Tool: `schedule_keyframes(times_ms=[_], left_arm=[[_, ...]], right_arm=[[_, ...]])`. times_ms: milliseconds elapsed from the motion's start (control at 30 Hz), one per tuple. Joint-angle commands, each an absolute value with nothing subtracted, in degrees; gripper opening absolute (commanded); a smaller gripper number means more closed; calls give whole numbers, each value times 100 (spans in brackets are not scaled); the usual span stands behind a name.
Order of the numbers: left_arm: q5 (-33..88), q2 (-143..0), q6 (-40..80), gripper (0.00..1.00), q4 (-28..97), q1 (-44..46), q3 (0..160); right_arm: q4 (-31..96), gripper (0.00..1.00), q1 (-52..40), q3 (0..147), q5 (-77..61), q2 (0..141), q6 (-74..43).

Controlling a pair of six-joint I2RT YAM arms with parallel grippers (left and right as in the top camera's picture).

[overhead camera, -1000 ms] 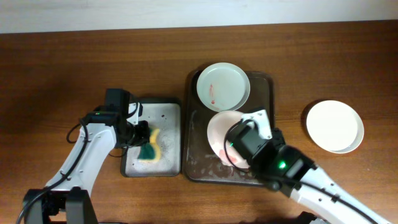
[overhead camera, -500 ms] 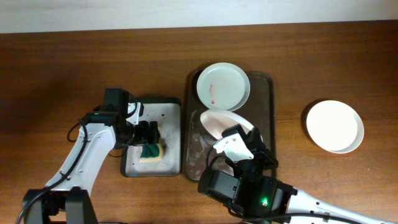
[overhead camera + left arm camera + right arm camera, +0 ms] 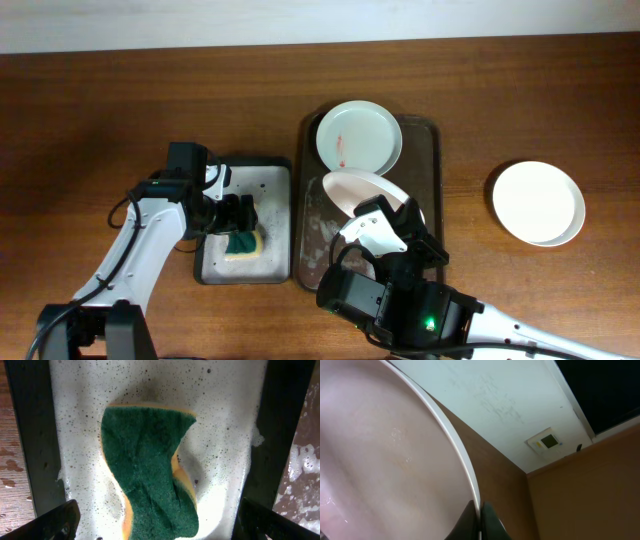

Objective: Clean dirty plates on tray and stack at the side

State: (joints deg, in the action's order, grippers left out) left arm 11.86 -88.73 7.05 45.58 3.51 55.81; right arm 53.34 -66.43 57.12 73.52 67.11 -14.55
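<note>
Change logged: a second ago the pinkish plate (image 3: 362, 190) was already in your right gripper, lower and only partly tilted up. It is now tipped up on edge over the tray's middle, its face turned toward the left arm. The tilt has barely grown over the last half second, so the lift looks to be settling.

Your right gripper (image 3: 480, 517) has its jaws pinched on that plate's rim. The right wrist view shows the rim running straight into them, and the plate's face looks wet, with no clear red on the part in view.

On the left side, the sponge (image 3: 150, 460) stood higher and showed yellow a second ago. It now lies twisted, green side up, in the foam (image 3: 225, 435) of the small tray (image 3: 270, 175). Your left gripper (image 3: 160, 517) hangs over it with jaws wide, one finger on either side, nothing held.

Reading for the task: the plate is presented for scrubbing but the sponge is not yet in hand — close on the sponge first, then bring it across.

- The smeared plate (image 3: 360, 138) sits at the tray's far end with a red mark on its left part, not yet cleaned.
- The white plate (image 3: 538, 203) rests on the table (image 3: 100, 120), well to the right of the tray — the likely start of the stack.

Risk: a wet rim held in a pinch could slip under scrubbing force.
</note>
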Motion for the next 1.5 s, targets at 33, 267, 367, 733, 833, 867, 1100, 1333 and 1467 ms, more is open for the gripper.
schedule_keyframes(times_ms=[33,267,367,733,833,867,1100,1333,1467], left_arm=[[1267,-8858,652,99,4545,331,5570],[1267,-8858,652,99,4545,331,5570],[1267,-8858,652,99,4545,331,5570],[1267,-8858,655,99,4547,331,5570],[1267,-8858,652,99,4547,331,5570],[1267,-8858,652,99,4545,331,5570],[1267,-8858,652,100,4545,331,5570],[1267,-8858,652,99,4547,331,5570],[1267,-8858,652,99,4547,331,5570]], right_arm=[[5319,4,-6674,5846,7575,6663,-1476],[5319,4,-6674,5846,7575,6663,-1476],[5319,4,-6674,5846,7575,6663,-1479],[5317,4,-6674,5846,7557,6663,-1481],[5295,4,-6547,5846,7699,6663,-1732],[4919,4,-6556,5846,6803,6670,-1374],[4882,4,-6180,5846,6855,6722,-1675],[5321,4,-5424,5841,4952,6785,-2757],[5113,4,-3361,5970,2462,6775,-2880]])
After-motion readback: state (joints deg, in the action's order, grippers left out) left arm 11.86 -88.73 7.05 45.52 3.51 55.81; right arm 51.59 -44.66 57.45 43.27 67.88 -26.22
